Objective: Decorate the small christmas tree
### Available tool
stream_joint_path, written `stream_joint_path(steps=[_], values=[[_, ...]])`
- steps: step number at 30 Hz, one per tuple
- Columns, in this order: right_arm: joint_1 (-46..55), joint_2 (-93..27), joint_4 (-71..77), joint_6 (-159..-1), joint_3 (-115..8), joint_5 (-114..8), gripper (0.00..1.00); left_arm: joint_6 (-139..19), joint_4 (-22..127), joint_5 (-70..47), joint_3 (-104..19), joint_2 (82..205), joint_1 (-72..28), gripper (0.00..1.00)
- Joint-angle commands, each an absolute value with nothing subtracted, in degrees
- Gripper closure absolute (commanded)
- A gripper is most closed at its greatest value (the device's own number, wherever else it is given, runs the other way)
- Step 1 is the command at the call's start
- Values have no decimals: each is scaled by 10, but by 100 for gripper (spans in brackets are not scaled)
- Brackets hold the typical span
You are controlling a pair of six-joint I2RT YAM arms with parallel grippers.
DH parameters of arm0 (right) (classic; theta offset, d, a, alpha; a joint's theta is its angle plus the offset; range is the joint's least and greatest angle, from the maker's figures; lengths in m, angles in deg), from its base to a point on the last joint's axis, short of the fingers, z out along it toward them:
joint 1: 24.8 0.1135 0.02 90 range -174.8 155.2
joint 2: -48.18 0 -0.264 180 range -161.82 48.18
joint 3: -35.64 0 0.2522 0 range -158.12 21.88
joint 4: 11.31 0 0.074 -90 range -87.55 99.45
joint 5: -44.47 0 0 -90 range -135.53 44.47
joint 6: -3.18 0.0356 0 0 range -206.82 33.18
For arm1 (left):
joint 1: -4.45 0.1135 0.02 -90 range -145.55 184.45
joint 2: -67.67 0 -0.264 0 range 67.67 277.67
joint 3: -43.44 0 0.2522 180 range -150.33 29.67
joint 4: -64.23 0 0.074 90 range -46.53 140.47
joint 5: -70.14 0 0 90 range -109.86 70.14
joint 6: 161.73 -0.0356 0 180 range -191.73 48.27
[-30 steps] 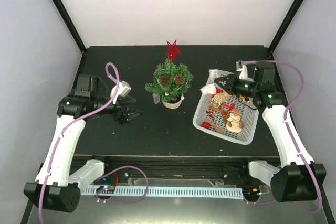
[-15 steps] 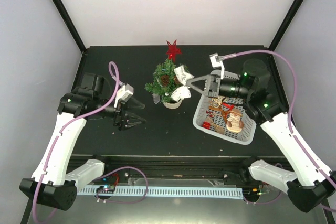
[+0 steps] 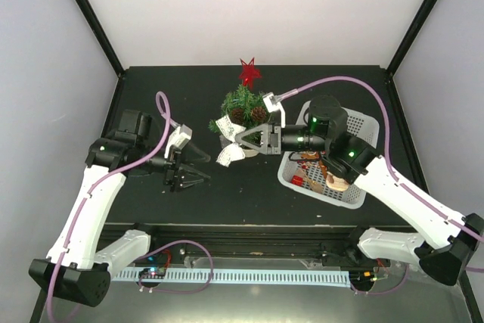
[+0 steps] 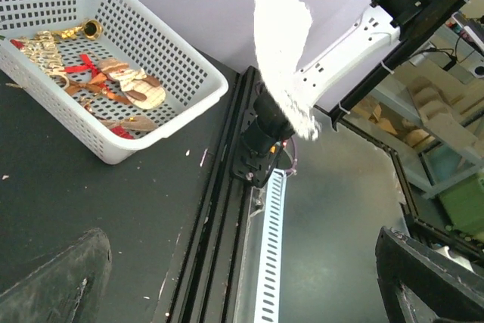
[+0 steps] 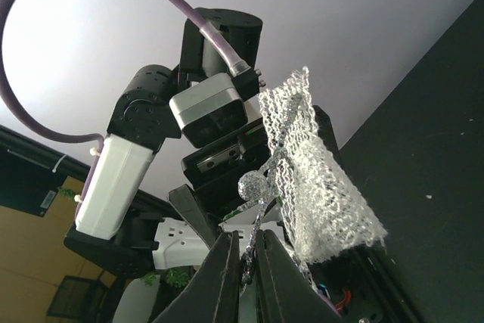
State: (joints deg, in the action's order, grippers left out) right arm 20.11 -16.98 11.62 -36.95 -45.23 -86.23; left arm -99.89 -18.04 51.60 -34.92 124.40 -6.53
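1. One small christmas tree (image 3: 243,104); every place below is given from it.
2. One red star (image 3: 249,72), on its tip.
3. Two pinecones (image 3: 237,115), side by side in its upper branches.
4. One white mesh bow (image 3: 227,153), just in front of the tree on the arm-base side.
5. One white basket (image 3: 318,192), beside the tree toward the right arm.
6. In that basket: one snowman figure (image 4: 136,86), one gold horn (image 4: 82,30), one red ribbon (image 4: 85,66); the other pieces overlap and cannot be counted.
7. Two arms, the left arm (image 3: 91,202) and the right arm (image 3: 401,194), one on each side of the tree.
8. Two grippers, the left gripper (image 3: 201,169) and the right gripper (image 3: 243,140), both in front of the tree.
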Motion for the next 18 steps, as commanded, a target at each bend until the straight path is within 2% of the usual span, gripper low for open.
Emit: stream_joint_path(steps=[1, 12, 18], values=[[228, -184, 77, -357, -448, -836, 90, -993, -168, 543, -352, 1233, -63, 4], [279, -223, 47, -343, -443, -816, 90, -998, -170, 553, -346, 1219, -57, 5], [305, -255, 41, -337, -470, -817, 90, -1001, -166, 553, -339, 1213, -57, 12]])
